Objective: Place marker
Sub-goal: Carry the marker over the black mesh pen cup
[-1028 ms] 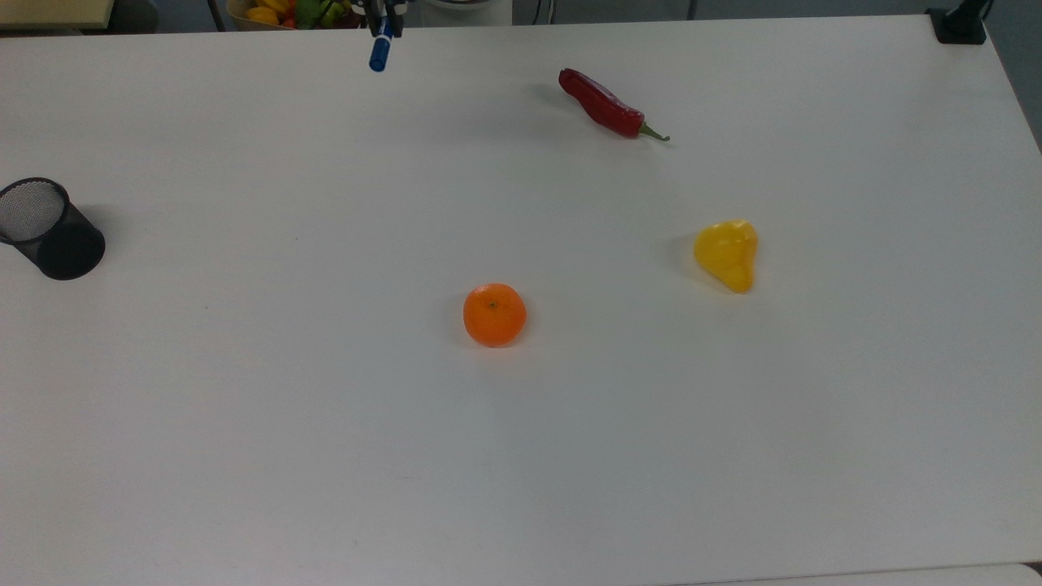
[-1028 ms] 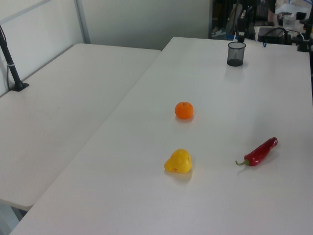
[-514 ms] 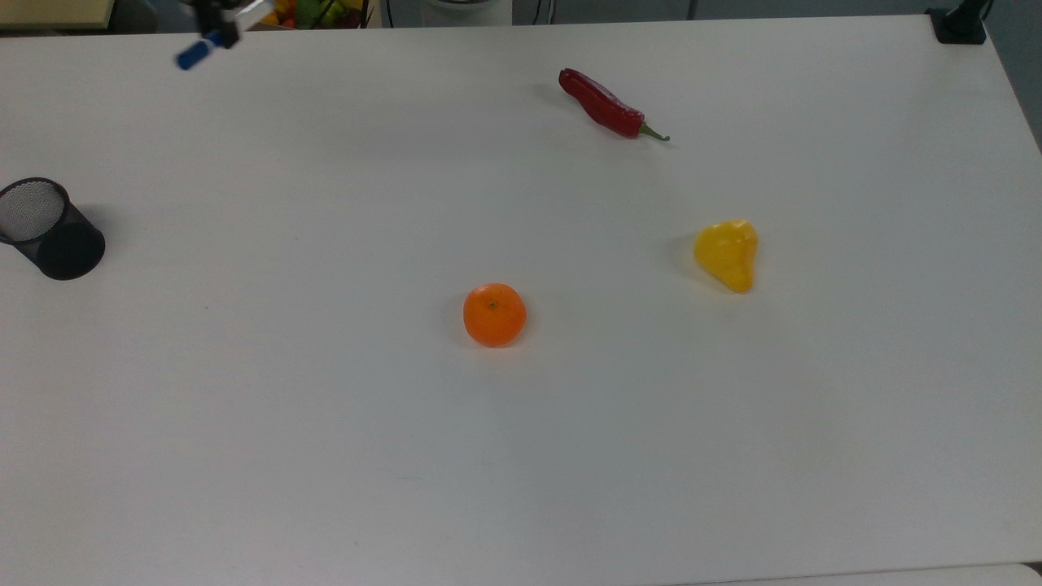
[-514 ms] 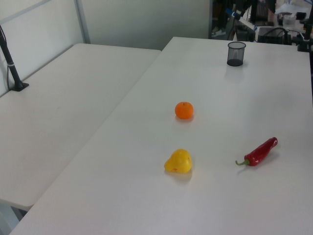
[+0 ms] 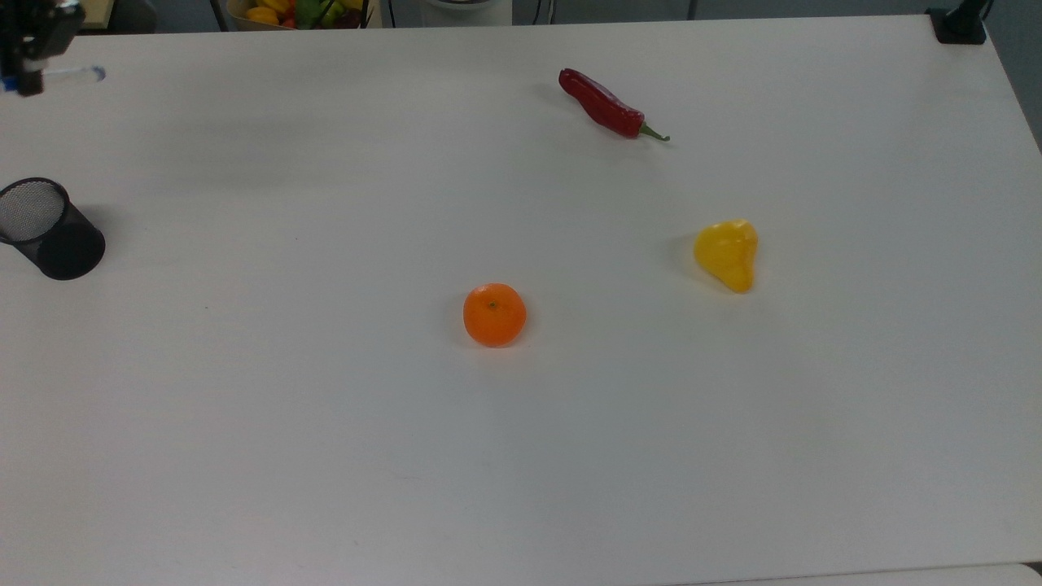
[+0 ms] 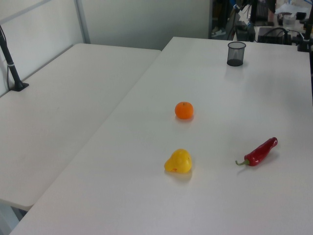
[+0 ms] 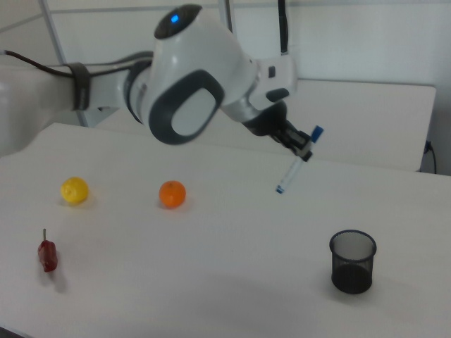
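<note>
My gripper [image 7: 304, 148] hangs in the air, shut on the marker [image 7: 292, 170], a slim white pen with a blue cap up and a blue tip down, held tilted. In the right view it is above the table, up and to the left of the black mesh cup [image 7: 352, 261]. The top view has the gripper [image 5: 28, 80] at the far left edge, with the marker's white body [image 5: 77, 73] pointing right, well above the mesh cup [image 5: 50, 231]. The left view puts the gripper [image 6: 241, 11] just above the cup [image 6: 235, 53].
On the white table [image 5: 326, 456] lie an orange [image 5: 494, 314], a yellow pear-shaped fruit [image 5: 727, 254] and a red chili [image 5: 606, 107]. A bowl of fruit [image 5: 293, 12] stands past the top view's upper edge. A second table [image 6: 63, 107] adjoins at the left view's left.
The gripper has carried the marker far toward the top view's left, from the upper middle to the left edge. The marker has swung from hanging down to slanting sideways.
</note>
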Controlling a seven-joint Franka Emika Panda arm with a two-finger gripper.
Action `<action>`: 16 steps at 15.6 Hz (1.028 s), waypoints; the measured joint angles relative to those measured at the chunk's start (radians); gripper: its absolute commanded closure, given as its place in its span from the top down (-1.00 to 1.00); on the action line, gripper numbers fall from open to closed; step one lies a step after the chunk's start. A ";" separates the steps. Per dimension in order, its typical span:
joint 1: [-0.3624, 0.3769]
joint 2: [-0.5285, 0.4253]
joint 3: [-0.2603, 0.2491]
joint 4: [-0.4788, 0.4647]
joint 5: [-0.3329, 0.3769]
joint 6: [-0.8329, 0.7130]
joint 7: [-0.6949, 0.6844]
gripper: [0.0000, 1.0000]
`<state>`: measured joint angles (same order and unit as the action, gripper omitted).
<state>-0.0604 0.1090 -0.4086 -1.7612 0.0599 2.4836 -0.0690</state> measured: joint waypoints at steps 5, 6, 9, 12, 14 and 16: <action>-0.082 0.118 -0.002 -0.010 0.001 0.261 0.001 -1.00; -0.095 0.136 -0.002 -0.011 0.001 0.288 0.001 -1.00; -0.119 0.201 -0.002 -0.012 0.001 0.380 0.001 -1.00; -0.120 0.265 0.000 -0.013 0.016 0.469 0.010 -1.00; -0.120 0.309 0.001 -0.013 0.030 0.534 0.021 -1.00; -0.120 0.344 0.003 -0.013 0.033 0.588 0.035 -1.00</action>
<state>-0.1801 0.4530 -0.4052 -1.7746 0.0933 3.0712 -0.0343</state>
